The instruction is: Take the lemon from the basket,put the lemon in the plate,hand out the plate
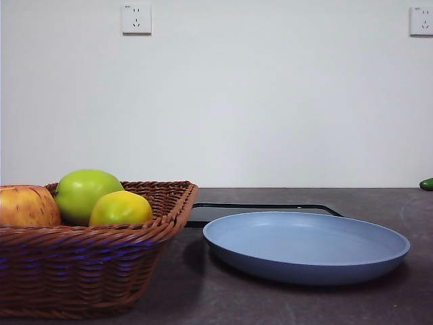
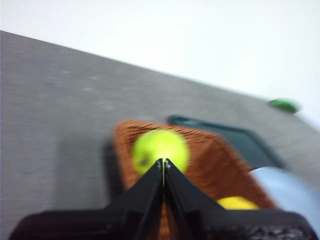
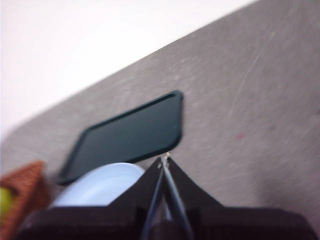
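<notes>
Left wrist view puts the left end effector (image 2: 163,162), jaws pressed together and holding nothing, above the basket (image 2: 210,165); the lemon (image 2: 237,203) lies inside, on the basket's plate (image 2: 287,192) side, nearer this arm.

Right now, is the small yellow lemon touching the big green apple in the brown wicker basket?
Cannot tell. In the front view the small yellow lemon overlaps the big green apple in the brown wicker basket, so any gap is hidden. The left wrist view is too blurred.
</notes>
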You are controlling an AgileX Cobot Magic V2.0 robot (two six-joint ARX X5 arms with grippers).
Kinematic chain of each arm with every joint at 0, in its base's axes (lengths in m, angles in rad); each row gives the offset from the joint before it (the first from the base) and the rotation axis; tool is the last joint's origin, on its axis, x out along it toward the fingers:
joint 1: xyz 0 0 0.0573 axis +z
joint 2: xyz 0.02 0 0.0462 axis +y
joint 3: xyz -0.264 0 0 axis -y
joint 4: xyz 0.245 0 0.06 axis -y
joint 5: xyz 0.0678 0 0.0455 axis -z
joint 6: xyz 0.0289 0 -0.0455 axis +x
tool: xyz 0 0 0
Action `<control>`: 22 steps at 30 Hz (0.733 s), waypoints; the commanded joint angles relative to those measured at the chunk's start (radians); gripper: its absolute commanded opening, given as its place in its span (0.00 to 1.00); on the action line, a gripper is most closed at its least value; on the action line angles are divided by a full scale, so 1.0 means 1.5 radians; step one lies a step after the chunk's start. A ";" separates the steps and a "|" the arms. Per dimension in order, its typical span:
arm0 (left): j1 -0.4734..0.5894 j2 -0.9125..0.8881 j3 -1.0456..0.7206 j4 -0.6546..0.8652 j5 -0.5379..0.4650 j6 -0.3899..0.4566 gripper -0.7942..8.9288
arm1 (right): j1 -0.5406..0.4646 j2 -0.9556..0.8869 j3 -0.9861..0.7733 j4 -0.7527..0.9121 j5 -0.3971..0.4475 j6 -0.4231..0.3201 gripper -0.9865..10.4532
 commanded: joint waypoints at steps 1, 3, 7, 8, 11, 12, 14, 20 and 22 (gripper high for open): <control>0.002 -0.002 0.003 0.018 0.033 -0.102 0.09 | 0.001 -0.003 0.000 0.010 -0.033 0.082 0.09; 0.002 -0.002 0.019 0.005 0.036 -0.122 0.09 | 0.001 -0.002 0.013 0.004 -0.050 0.083 0.09; 0.002 0.015 0.077 -0.059 0.028 -0.112 0.09 | 0.000 0.007 0.062 -0.049 -0.046 0.084 0.09; 0.002 0.026 0.096 -0.073 0.028 -0.105 0.09 | 0.000 0.014 0.080 -0.064 -0.046 0.081 0.09; 0.002 0.069 0.150 -0.098 0.029 -0.079 0.09 | 0.000 0.048 0.131 -0.099 -0.047 0.068 0.09; 0.002 0.093 0.173 -0.102 0.029 -0.067 0.09 | 0.000 0.066 0.153 -0.112 -0.047 0.058 0.09; 0.002 0.131 0.207 -0.109 0.029 -0.046 0.09 | 0.000 0.095 0.188 -0.130 -0.047 0.036 0.09; 0.001 0.275 0.329 -0.148 0.062 0.043 0.09 | 0.000 0.215 0.314 -0.192 -0.049 -0.055 0.09; 0.001 0.319 0.370 -0.170 0.074 0.065 0.09 | 0.000 0.254 0.351 -0.216 -0.049 -0.077 0.09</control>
